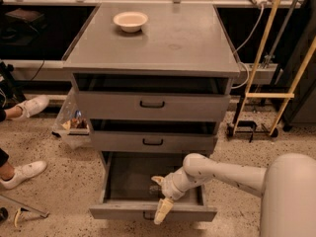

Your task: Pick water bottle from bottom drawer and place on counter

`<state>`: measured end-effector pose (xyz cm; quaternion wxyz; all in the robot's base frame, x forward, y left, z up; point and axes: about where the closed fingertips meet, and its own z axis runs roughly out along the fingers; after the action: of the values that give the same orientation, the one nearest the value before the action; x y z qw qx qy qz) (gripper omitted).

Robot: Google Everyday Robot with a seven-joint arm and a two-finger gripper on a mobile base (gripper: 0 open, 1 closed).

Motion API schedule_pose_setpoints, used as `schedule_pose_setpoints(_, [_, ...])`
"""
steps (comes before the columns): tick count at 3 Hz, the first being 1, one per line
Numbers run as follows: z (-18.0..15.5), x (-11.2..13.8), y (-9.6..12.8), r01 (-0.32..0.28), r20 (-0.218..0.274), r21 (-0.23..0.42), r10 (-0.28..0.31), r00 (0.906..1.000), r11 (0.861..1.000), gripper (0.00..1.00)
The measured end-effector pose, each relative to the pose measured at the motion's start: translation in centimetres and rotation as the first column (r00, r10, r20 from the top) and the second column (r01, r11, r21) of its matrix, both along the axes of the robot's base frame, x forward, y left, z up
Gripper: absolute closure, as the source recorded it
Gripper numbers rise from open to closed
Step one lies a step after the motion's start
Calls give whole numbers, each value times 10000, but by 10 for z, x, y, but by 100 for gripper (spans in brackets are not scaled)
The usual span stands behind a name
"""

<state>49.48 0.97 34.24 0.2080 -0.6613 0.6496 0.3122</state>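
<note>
Gripper is down at the front of the bottom drawer, roughly mid-width. Two cream fingers are spread well apart: the upper fingertip is over the drawer floor, and the lower one hangs across the drawer's front panel, near the handle. So the pincer is released, with nothing I can see between the jaws.

Water bottle: one end shows on the drawer floor, just left of the gripper. The only part of the drawer I can't see into is under the gripper and wrist. Apart from the bottle, the rest of the drawer floor looks like bare dark metal.

White arm comes in from the right and slopes down into the drawer. The robot's rounded body fills the lower right corner.

Bottom drawer is pulled far out. The top drawer and the middle drawer each sit a little open, with a dark gap above each front.

Counter is flat grey metal. A cream bowl sits upright near its back left corner.

Left of the cabinet there's a clear bin on the speckled floor, touching or just beside the cabinet side. A person's two white sneakers are further left. A yellow frame stands to the right, well apart from the arm.
</note>
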Motion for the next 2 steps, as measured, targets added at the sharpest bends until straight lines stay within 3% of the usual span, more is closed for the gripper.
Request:
schedule_pose_setpoints(1, [-6,16,0,212,-42,255,-211,9998,9995,0])
schedule_pose_setpoints(2, [-11,77,2,756,422,298,-768,9962,9967,0])
